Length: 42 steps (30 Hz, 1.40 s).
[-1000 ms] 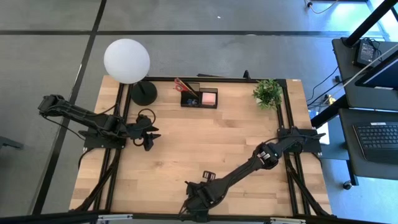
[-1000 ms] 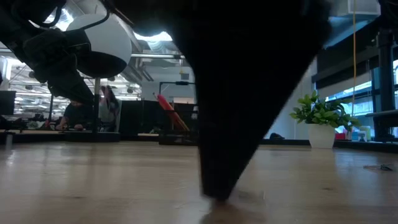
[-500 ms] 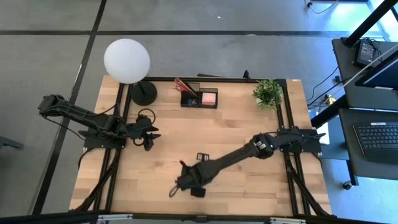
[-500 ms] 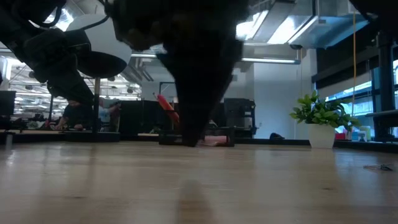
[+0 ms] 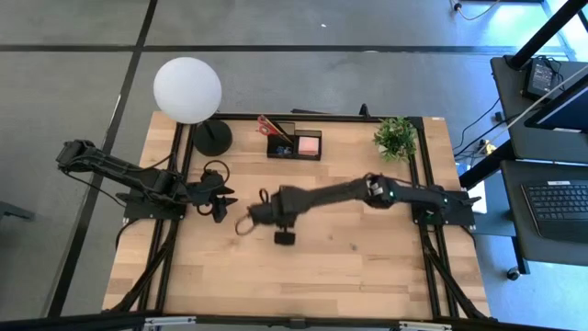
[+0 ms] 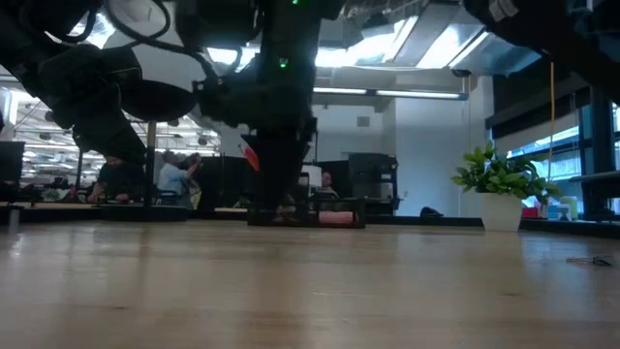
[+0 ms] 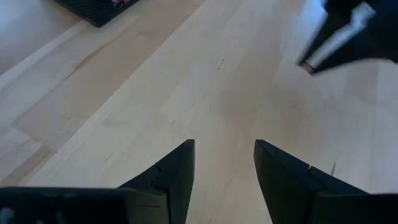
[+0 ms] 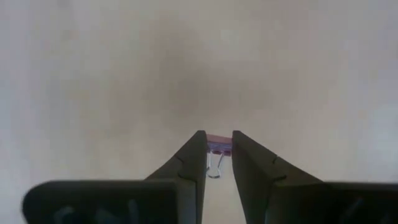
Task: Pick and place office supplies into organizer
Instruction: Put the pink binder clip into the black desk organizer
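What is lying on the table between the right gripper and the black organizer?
Nothing. In the high view, only bare wood separates the right gripper, which holds a small binder clip, from the organizer. The left gripper waits off to the side.

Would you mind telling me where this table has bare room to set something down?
The front half, below the right gripper, is bare wood. So is the stretch between organizer and plant. Crowded: the back edge around the lamp base.
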Motion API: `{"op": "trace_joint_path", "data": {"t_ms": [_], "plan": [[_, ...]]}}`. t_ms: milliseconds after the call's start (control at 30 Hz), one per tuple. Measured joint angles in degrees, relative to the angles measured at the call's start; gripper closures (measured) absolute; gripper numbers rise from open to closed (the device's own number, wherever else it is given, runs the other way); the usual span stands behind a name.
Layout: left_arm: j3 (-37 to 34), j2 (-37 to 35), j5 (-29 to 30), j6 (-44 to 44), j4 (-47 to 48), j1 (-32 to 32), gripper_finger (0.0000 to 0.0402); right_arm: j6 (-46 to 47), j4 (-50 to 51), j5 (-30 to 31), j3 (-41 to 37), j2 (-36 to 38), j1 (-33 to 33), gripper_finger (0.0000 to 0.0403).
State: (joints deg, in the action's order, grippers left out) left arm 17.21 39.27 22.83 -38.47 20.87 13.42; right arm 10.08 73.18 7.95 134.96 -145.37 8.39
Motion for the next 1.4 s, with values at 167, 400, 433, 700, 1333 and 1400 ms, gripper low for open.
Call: {"op": "trace_joint_path", "data": {"t_ms": [167, 400, 433, 700, 1333, 1400], "plan": [[0.0, -0.01, -0.02, -1.3, 0.13, 0.01, 0.0242, -4.51, -1.39, 0.08, 0.02, 3.49, -6.06, 0.0334], [0.0, 0.0, 0.19, -1.32, 0.15, -0.01, 0.0242, -9.4, -6.04, 0.08, 0.06, 6.75, -14.37, 0.0334], [0.0, 0.01, 0.34, -1.36, 0.1, -0.01, 0.0242, -10.2, -6.69, 0.07, 0.07, 6.83, -15.51, 0.0334], [0.0, 0.0, 1.68, -2.91, 0.01, -0.01, 0.0242, -15.08, -9.47, -0.14, 0.07, 6.83, -23.07, 0.0334], [0.0, 0.01, 2.99, -7.6, 0.02, -0.01, 0.0242, -18.77, -18.7, -5.21, -7.1, 6.26, -28.64, 0.0334], [0.0, 0.0, 2.99, -7.89, 0.02, -0.01, 0.0242, -19.38, -20.81, -5.17, -8.71, 6.26, -28.64, 0.0334]]}}
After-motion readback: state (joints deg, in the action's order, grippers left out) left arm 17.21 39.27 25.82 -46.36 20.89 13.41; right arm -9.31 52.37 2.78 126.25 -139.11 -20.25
